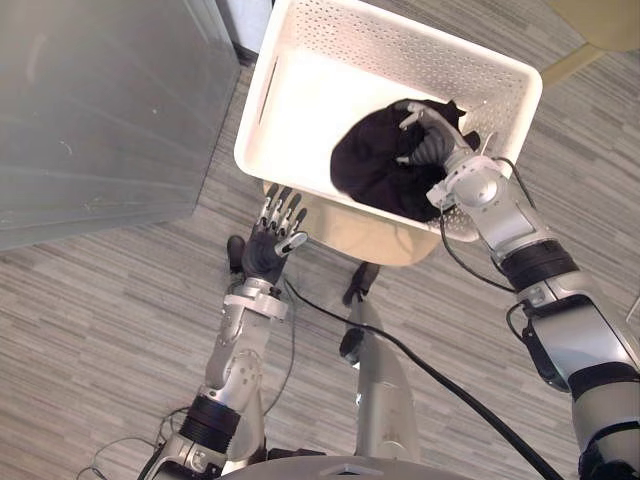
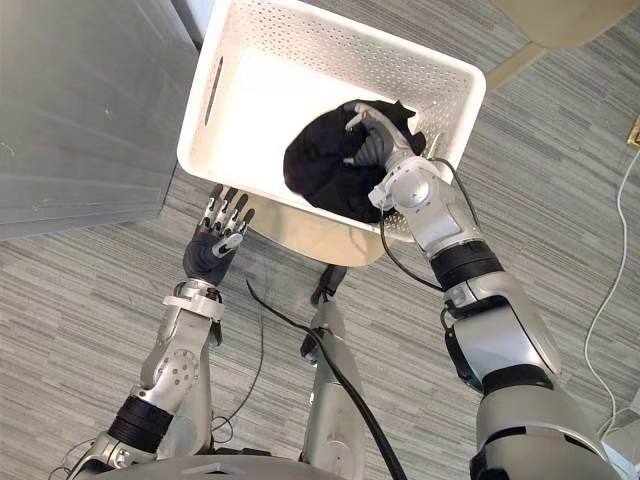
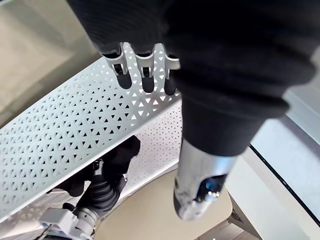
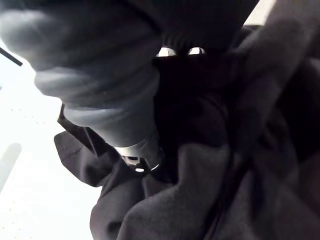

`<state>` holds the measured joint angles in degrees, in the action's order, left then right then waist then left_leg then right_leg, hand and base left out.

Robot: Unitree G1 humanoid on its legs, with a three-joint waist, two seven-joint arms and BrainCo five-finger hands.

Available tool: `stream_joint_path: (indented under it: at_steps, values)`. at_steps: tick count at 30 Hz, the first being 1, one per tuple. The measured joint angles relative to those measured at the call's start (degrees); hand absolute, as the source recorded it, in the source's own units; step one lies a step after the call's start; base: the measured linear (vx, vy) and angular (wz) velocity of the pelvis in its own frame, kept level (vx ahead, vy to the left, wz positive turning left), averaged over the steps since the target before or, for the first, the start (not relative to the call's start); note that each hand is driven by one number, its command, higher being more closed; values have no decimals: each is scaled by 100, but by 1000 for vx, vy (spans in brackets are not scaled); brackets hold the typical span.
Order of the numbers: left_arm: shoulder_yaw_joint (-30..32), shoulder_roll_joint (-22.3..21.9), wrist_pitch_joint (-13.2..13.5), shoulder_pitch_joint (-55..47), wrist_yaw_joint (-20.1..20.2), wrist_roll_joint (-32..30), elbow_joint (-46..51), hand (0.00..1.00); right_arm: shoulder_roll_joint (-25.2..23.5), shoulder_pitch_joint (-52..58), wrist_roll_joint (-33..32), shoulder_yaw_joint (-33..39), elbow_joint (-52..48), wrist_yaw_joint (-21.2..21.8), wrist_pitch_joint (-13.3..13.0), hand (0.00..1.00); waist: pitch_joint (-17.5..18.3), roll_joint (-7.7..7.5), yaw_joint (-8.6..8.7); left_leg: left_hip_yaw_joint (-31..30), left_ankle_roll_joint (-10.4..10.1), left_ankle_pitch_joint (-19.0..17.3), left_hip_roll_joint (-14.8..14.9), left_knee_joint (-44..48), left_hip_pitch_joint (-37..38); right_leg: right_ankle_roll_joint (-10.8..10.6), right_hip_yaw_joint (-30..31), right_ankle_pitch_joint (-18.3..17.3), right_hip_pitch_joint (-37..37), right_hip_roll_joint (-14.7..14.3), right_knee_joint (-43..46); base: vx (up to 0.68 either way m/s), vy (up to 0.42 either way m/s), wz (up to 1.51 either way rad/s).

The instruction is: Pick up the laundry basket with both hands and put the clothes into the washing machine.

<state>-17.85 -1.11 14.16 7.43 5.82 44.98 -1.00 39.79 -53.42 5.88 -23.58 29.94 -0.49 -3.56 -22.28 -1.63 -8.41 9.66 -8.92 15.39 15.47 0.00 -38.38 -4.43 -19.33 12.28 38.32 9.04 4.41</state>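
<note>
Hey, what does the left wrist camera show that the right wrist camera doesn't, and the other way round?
Left wrist view: the perforated outer wall of the white laundry basket, the left hand with straight fingers beside it, and the tan seat under the basket. Right wrist view: a close look inside the basket, with the right hand curled into the dark clothes above the smooth white floor. Both: the basket, the dark clothes and the right hand gripping them.

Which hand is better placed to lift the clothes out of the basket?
Right. The right hand is inside the basket, fingers curled on the clothes; the left hand hangs open outside it.
</note>
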Motion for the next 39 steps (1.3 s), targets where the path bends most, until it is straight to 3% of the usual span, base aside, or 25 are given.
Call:
stream_joint_path:
  at_steps: [7,19,21,22,26,31,34,39]
  values:
    - [-19,139,10,-23,-49,122,41,0,43,-86,88,695,-439,-639,-7,100,-3,1,89,-27,17,15,-37,-13,328,19,0,-127,-204,62,269,-49,11,2]
    - [107,741,34,310,-164,75,48,0,422,-776,27,868,-648,-1031,-171,100,-84,30,259,-31,20,-40,-119,-12,527,-33,127,1,-405,27,70,-12,-2,-2]
    - [267,840,85,798,-403,-204,52,0,496,-782,-147,1019,-1032,-1063,-312,100,-201,57,290,-30,19,-41,-124,-12,514,-7,152,40,-404,15,-10,-26,-1,-8]
    - [380,973,157,1372,-698,-683,62,0,502,-783,-364,1139,-1235,-1074,-423,100,-287,66,326,-34,10,-21,-124,-11,469,9,148,86,-386,3,-71,0,0,0]
    - [482,1373,283,2782,-1199,-1644,544,0,420,-690,-907,1516,-1699,-1058,-536,100,-471,83,407,-11,68,113,-140,-12,317,8,156,196,-216,23,-38,0,0,0]
    - [277,1913,363,4350,-1765,-3358,725,0,-259,-47,-2329,1832,-2946,-828,-657,100,-541,89,490,139,52,96,-105,7,269,-12,193,178,-75,72,74,14,9,-4]
    - [19,2082,213,4661,-1924,-4201,646,0,-380,161,-2923,1815,-3662,-610,-774,100,-541,89,519,141,43,-122,-23,399,80,-19,203,140,-22,63,154,15,2,-5]
    - [-223,2220,-97,4799,-2033,-4990,366,0,-353,251,-3301,1796,-4447,-439,-912,100,-539,87,546,205,15,-470,91,940,-47,-52,280,-6,-12,56,290,-21,-6,-11]
